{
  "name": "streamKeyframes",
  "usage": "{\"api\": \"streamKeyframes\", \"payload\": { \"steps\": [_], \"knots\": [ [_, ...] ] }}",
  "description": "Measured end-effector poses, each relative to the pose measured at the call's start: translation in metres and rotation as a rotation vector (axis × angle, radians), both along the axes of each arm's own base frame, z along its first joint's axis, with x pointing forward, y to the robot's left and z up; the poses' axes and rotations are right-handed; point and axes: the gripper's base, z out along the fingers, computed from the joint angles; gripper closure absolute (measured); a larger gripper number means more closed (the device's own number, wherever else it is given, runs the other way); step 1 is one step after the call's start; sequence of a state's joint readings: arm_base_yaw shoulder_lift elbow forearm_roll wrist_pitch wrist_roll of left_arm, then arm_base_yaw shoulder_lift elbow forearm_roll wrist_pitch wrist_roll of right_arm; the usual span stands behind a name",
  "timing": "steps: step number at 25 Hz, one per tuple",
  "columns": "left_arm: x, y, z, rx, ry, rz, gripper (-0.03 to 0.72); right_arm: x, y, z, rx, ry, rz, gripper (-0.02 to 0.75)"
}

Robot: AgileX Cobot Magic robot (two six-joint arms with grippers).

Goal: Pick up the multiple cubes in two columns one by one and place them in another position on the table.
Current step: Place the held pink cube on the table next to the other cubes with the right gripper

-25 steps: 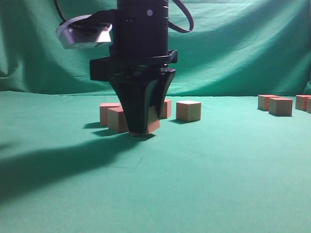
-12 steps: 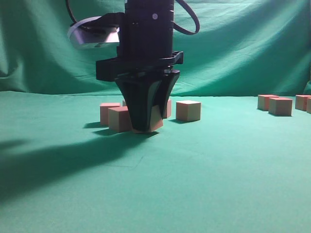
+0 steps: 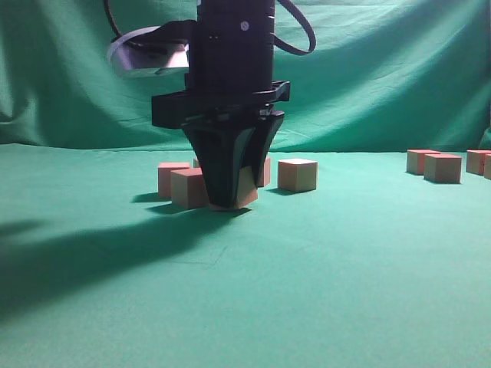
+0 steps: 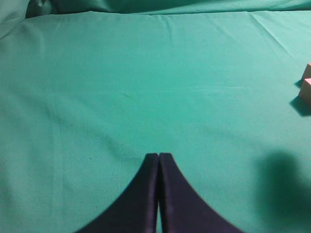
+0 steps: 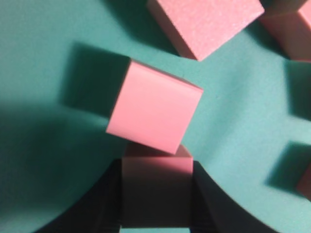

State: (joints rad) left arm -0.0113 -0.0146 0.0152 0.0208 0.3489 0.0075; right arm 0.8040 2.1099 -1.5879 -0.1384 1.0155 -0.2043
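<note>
My right gripper (image 3: 230, 201) reaches down at the left-middle of the table (image 3: 322, 276). It is shut on a cube (image 3: 245, 192) that sits at or just above the cloth. In the right wrist view the held cube (image 5: 156, 187) fills the gap between the black fingers (image 5: 99, 204) and touches a pink cube (image 5: 154, 111) just ahead. More cubes stand close by (image 3: 188, 188), (image 3: 170, 178), (image 3: 298, 175). My left gripper (image 4: 159, 156) is shut and empty over bare cloth, and does not show in the exterior view.
A second group of cubes (image 3: 443, 167) stands at the far right of the table. Other cubes lie around the held one in the right wrist view (image 5: 204, 22). Two cube corners (image 4: 306, 90) show at the right edge of the left wrist view. A green backdrop (image 3: 383, 69) hangs behind.
My right gripper moved a little to the right with the cube, then stayed nearly still for the last half second.
</note>
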Motion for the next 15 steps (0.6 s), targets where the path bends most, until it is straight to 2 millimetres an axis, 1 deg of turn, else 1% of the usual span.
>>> {"api": "streamKeyframes", "payload": {
  "steps": [6, 9, 10, 12, 13, 14, 15],
  "knots": [
    [0.0000, 0.0000, 0.0000, 0.000, 0.000, 0.000, 0.688, -0.0007, -0.0003, -0.0008, -0.007, 0.009, 0.012, 0.462],
    [0.0000, 0.0000, 0.0000, 0.000, 0.000, 0.000, 0.688, -0.0026, -0.0022, -0.0052, -0.038, 0.040, 0.011, 0.462],
    [0.0000, 0.0000, 0.0000, 0.000, 0.000, 0.000, 0.688, -0.0026, -0.0022, -0.0061, -0.041, 0.043, 0.011, 0.406],
    [0.0000, 0.0000, 0.0000, 0.000, 0.000, 0.000, 0.688, -0.0026, -0.0023, -0.0061, -0.042, 0.043, 0.010, 0.407],
    [0.0000, 0.0000, 0.0000, 0.000, 0.000, 0.000, 0.688, -0.0026, -0.0023, -0.0061, -0.042, 0.043, 0.010, 0.355],
    [0.0000, 0.0000, 0.0000, 0.000, 0.000, 0.000, 0.688, -0.0026, -0.0023, -0.0061, -0.042, 0.043, 0.010, 0.335],
    [0.0000, 0.0000, 0.0000, 0.000, 0.000, 0.000, 0.688, -0.0026, -0.0023, -0.0061, -0.042, 0.043, 0.010, 0.349]
  ]
}}
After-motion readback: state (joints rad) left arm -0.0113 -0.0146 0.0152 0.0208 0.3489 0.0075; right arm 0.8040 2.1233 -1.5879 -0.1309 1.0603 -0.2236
